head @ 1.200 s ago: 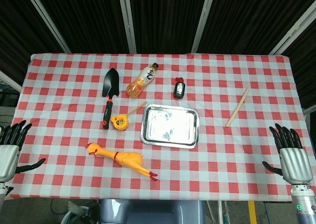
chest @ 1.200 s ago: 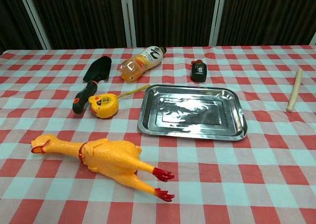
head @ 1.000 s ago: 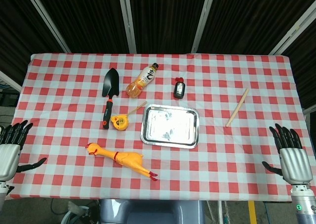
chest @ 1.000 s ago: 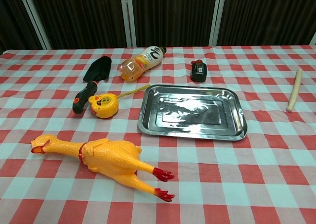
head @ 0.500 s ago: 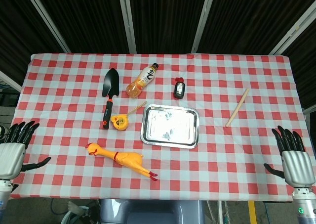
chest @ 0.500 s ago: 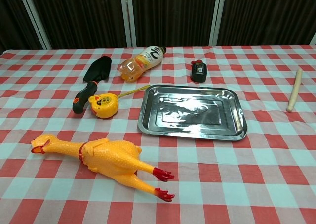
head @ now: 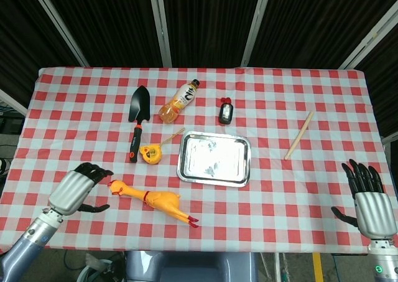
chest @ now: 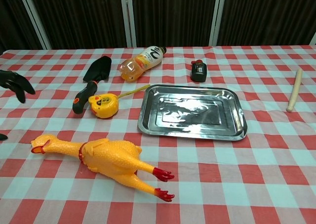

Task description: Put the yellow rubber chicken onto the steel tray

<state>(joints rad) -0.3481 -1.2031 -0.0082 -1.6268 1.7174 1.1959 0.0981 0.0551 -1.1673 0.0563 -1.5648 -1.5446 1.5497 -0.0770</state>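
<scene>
Task barely begun: yellow rubber chicken (head: 151,198) lies flat on tabletop (head: 298,101), at 8 o'clock of the empty steel tray (head: 215,159). Left hand (head: 79,187) near its head, fingers apart, empty. Right hand (head: 368,197) spread, idle. Grasp, lift, placing all left.

The yellow rubber chicken (head: 151,199) lies on its side on the desk, red beak pointing left and red feet toward the near edge, near the empty, shiny rectangular steel tray (head: 215,159) lying flat behind it.
</scene>
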